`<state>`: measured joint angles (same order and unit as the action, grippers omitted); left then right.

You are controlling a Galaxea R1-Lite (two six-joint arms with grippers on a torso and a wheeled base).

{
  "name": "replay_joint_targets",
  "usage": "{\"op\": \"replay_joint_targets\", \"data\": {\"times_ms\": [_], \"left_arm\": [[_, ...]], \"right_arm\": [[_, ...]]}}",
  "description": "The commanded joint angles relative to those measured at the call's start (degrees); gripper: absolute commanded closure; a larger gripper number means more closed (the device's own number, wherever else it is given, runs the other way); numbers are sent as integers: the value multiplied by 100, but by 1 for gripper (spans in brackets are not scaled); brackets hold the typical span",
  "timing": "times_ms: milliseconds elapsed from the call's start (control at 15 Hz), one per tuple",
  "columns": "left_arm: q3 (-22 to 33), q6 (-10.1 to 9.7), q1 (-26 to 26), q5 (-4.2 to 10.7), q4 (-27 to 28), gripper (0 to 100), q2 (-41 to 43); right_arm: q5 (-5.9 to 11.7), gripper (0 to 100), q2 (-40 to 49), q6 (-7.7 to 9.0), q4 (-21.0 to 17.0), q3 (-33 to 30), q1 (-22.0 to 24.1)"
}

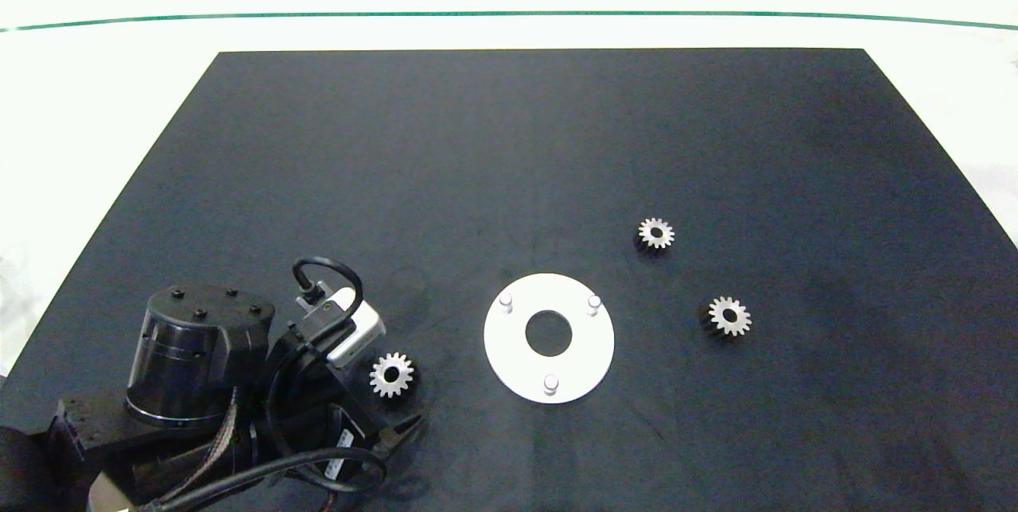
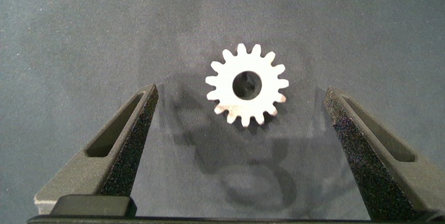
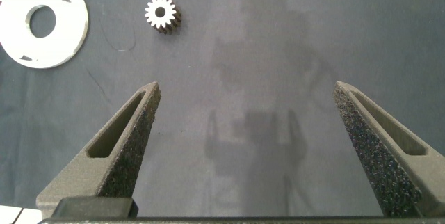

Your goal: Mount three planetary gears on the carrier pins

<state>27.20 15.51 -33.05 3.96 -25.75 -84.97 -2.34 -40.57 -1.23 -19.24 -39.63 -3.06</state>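
The left gripper [image 2: 243,130] hovers low left of the white disc [image 1: 509,357], its fingers [image 2: 125,147] spread wide apart around one gear [image 1: 391,374] lying flat on the dark tabletop [image 1: 509,146], touching neither. Three pins [image 1: 550,383] on the disc stand bare. Two more gears [image 1: 656,233] lie right of the disc. The right gripper [image 3: 247,140] hangs over bare tabletop, fingers wide apart.

Disc [image 1: 549,337] between one gear [image 1: 391,374], two gears [image 1: 656,233].

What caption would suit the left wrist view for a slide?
Open left gripper poised around a planetary gear lying flat on the dark mat.
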Motion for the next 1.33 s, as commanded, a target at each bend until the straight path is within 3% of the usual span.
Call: {"op": "replay_joint_targets", "data": {"times_ms": [67,333,1333], "left_arm": [[31,5,-35,8,-18,0,-81],[22,-4,-70,166,-229,5,-239],[22,-4,-79,201,-299,35,-292]], "right_arm": [[-3,0,5,-9,-10,8,-2],[-3,0,5,-9,-10,8,-2],[-3,0,5,-9,-10,8,-2]]}}
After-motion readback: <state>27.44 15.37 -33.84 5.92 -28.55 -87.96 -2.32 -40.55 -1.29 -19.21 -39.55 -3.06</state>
